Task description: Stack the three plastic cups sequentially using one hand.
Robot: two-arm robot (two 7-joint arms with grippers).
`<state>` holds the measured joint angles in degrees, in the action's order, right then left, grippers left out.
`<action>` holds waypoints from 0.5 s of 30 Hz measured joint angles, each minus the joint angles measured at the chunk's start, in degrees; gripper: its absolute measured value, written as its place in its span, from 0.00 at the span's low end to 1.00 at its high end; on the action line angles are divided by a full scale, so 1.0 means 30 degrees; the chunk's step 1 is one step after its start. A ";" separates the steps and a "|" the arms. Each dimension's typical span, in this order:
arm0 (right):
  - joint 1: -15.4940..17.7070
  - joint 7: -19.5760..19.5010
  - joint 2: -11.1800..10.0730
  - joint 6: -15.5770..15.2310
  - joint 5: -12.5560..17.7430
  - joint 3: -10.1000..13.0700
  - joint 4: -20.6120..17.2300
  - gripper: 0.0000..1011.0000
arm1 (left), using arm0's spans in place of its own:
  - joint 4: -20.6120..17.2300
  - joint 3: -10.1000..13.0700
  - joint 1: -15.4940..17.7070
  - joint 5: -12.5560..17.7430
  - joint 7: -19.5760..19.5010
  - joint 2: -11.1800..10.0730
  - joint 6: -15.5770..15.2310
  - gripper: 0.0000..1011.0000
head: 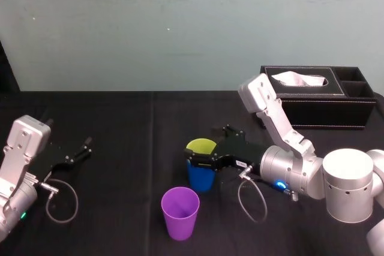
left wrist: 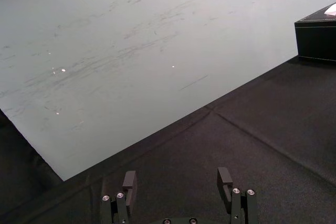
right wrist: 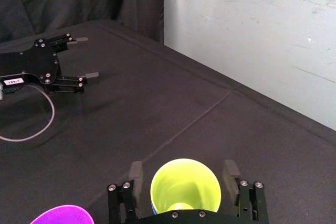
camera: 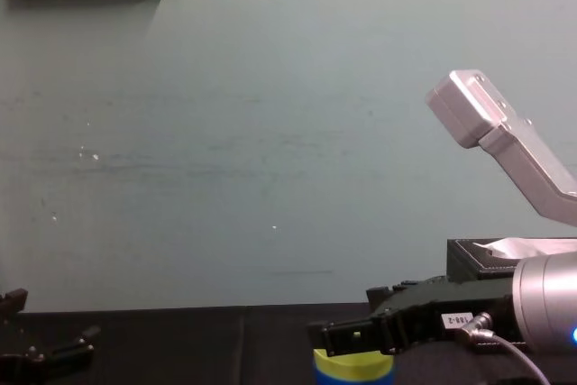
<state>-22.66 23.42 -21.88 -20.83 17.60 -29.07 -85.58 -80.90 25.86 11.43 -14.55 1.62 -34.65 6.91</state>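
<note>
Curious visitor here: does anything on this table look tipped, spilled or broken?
Nothing stands out. The purple cup stands upright, the yellow-green cup sits straight inside the blue cup, straddled by the open right gripper; the left gripper idles far left.

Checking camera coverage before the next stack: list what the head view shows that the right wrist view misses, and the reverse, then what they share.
Head, not wrist: the tissue box, the purple cup down to its base, and the blue cup wall under the yellow-green cup. Wrist, not head: the small gap between each of the right gripper's fingers and the yellow-green cup's rim. Both: the yellow-green cup, the purple cup's rim, and the open left gripper.
</note>
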 joint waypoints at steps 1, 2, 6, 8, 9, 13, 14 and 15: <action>0.0000 0.0000 -0.0001 -0.0003 0.0004 0.0000 -0.0004 0.98 | 0.0000 0.0001 0.0002 -0.0001 0.0000 0.0000 0.0000 0.99; 0.0000 -0.0001 -0.0001 -0.0004 0.0005 0.0000 -0.0005 0.99 | 0.0000 0.0001 0.0002 -0.0001 0.0000 0.0000 0.0000 0.99; 0.0000 0.0000 0.0000 -0.0011 0.0013 0.0000 -0.0006 0.99 | 0.0000 0.0001 0.0000 0.0000 0.0000 -0.0001 0.0000 0.99; 0.0000 0.0000 0.0000 -0.0013 0.0017 0.0000 -0.0007 0.99 | 0.0000 0.0000 0.0001 0.0000 0.0000 0.0000 0.0000 0.99; 0.0000 -0.0001 0.0000 -0.0015 0.0018 0.0000 -0.0009 0.99 | 0.0000 0.0002 0.0000 0.0000 0.0001 0.0001 0.0001 0.99; 0.0094 -0.0066 0.0001 -0.0016 0.0131 0.0234 -0.0192 0.99 | 0.0000 0.0001 0.0001 0.0000 0.0000 0.0000 0.0000 0.99; 0.0131 -0.0109 0.0000 0.0009 0.0162 0.0339 -0.0274 0.99 | 0.0000 0.0001 0.0001 0.0000 -0.0001 0.0000 0.0001 0.99; 0.0223 -0.0248 -0.0027 0.0137 0.0215 0.0557 -0.0467 0.99 | 0.0000 0.0001 0.0002 0.0000 0.0000 0.0000 0.0001 0.99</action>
<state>-21.99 22.67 -21.96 -20.42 18.24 -27.40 -86.98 -80.90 25.86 11.43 -14.55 1.62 -34.64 6.91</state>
